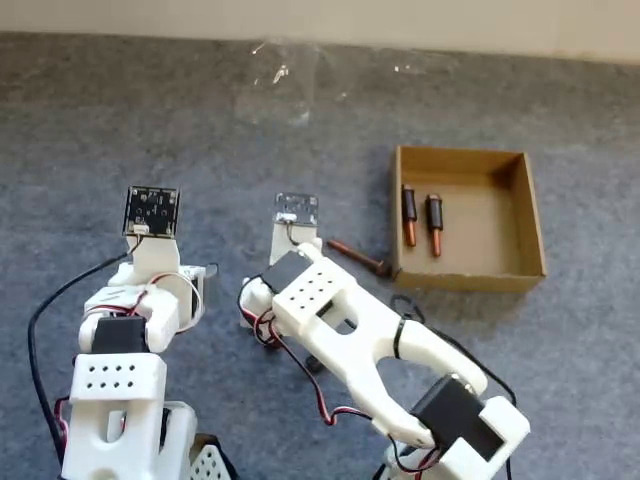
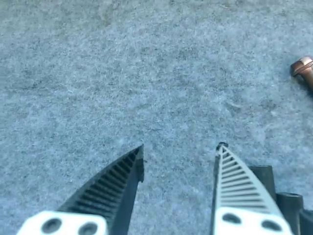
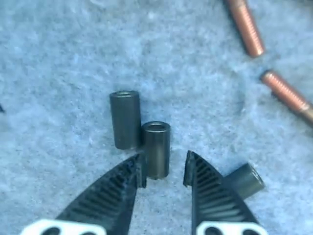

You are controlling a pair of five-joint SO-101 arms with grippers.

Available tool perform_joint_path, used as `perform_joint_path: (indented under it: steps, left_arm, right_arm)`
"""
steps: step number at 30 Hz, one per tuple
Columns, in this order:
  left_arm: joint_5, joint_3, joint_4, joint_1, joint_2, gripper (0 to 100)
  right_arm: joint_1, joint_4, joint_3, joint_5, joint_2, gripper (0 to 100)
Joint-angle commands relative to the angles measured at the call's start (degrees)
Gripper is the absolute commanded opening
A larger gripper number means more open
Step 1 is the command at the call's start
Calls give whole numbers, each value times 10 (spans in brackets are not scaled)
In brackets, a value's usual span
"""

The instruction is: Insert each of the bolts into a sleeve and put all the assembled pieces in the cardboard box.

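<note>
Right gripper [image 3: 165, 164] fingers [image 3: 117, 191] are spread either side of a sleeve [image 3: 156, 147] on the table [image 3: 58, 73], lined up for a pick. Left gripper [image 2: 181, 146] is held open and empty, out of the way. Loose bolts [image 3: 246, 28] are seen just beyond.

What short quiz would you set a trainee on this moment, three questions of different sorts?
1. True or false: the cardboard box holds two assembled pieces.
2. The right gripper is: A) open, fingertips either side of a sleeve; B) shut on a bolt; C) shut and empty.
3. How many sleeves lie on the carpet in the right wrist view?
Key: 1 true; 2 A; 3 three.
</note>
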Motion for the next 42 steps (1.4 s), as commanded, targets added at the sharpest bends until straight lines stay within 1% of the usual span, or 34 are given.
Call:
perform_joint_path:
  steps: [1,5,8,23,32,42]
  left_arm:
    - [-5,-8,-11,-6,-1,220]
    - [-5,-8,-11,-6,-1,220]
    - [-5,-8,-10,-6,-1,220]
    - [-5,-8,-10,-6,-1,220]
    - [-5,-8,-10,-6,-1,220]
    - [-5,-8,-10,-6,-1,220]
  right_arm:
    - [-6,-12,-5,-6,-25,127]
    - [-7,-58,0,-4,-23,127]
    - [-8,-67,26,-4,-15,127]
    - [-18,-67,19,-6,73,127]
    - [-20,-65,14,-7,103,124]
    - [-7,-64,16,-3,103,123]
